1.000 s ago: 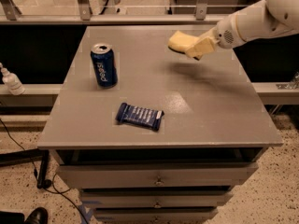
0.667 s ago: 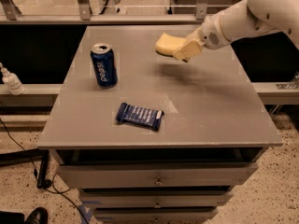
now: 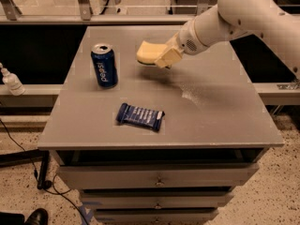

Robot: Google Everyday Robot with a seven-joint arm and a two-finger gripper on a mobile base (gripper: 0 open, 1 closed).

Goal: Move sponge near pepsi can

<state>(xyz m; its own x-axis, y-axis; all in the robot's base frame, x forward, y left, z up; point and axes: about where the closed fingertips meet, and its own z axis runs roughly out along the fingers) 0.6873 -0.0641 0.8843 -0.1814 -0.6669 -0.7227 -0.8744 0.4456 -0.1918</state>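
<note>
The pale yellow sponge [image 3: 148, 53] is held in my gripper [image 3: 161, 57] above the grey table, to the right of the pepsi can. The gripper's pale fingers [image 3: 168, 56] are shut on the sponge's right end. The white arm reaches in from the upper right. The dark blue pepsi can [image 3: 104, 65] with white lettering and a silver top stands upright on the table's left part. A gap of about one can width separates the sponge from the can.
A flat dark blue snack-bar wrapper [image 3: 140, 116] lies on the grey table [image 3: 215, 111] in front of the can. Drawers [image 3: 159, 177] sit below the tabletop. A small white bottle [image 3: 11, 81] stands on a ledge at far left.
My gripper has carried the sponge leftward and slightly down, from the table's right rear toward the pepsi can. The can and the wrapper have not moved.
</note>
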